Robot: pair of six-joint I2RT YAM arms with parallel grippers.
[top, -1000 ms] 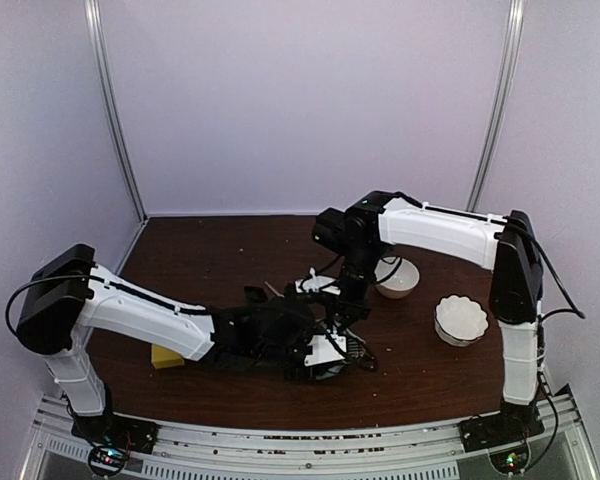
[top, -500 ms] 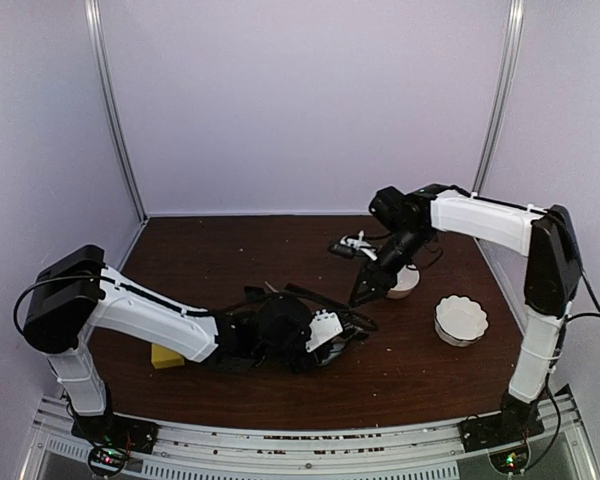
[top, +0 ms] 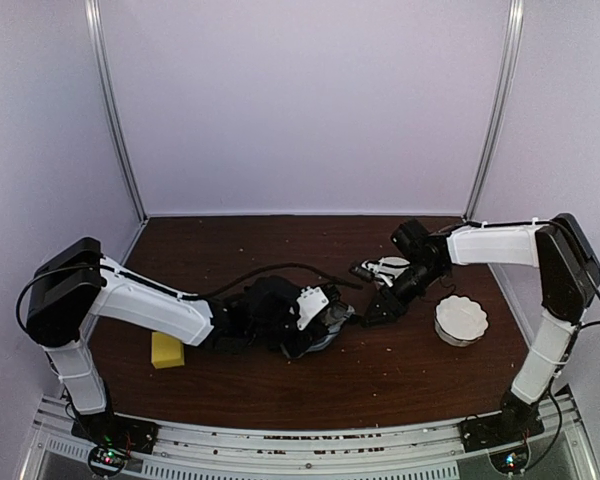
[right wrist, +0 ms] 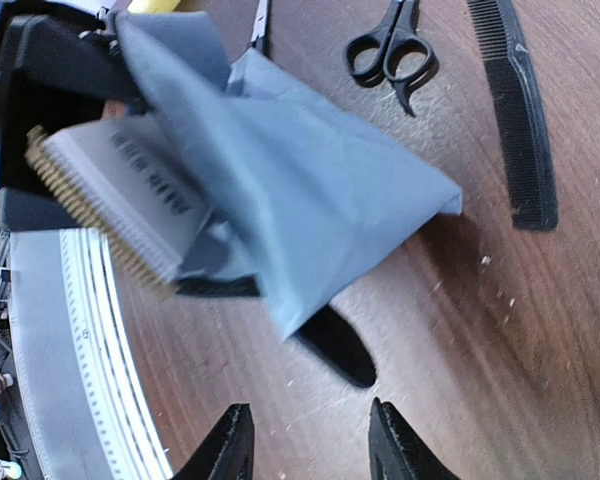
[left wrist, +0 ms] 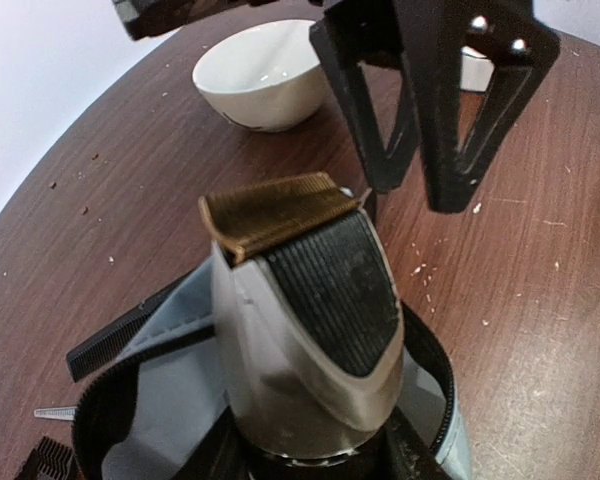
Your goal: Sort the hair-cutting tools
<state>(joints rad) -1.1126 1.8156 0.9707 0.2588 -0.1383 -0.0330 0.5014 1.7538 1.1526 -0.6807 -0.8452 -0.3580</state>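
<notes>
My left gripper (top: 318, 312) is shut on the black and silver clipper (left wrist: 310, 300), whose gold-toothed tip (left wrist: 278, 208) points away from the wrist. The clipper stands in the open mouth of the grey zip pouch (left wrist: 170, 390). In the right wrist view the clipper (right wrist: 115, 200) pokes out of the pouch (right wrist: 290, 190). My right gripper (right wrist: 310, 450) is open and empty, low over the table just right of the pouch, and also shows in the top view (top: 373, 312). One pair of scissors (right wrist: 390, 50) and the black comb (right wrist: 515, 110) lie beyond the pouch. The tiny attachment is not visible.
A white bowl (top: 460, 320) stands at the right. Another white bowl (left wrist: 265, 70) sits behind my right gripper's fingers (left wrist: 380, 120). A yellow block (top: 167, 350) lies at the left near my left arm. A black cable arcs over the table middle.
My right arm swung from the table middle to the right, then came down low beside the pouch. My left gripper shifted slightly back and left, still holding the clipper.
</notes>
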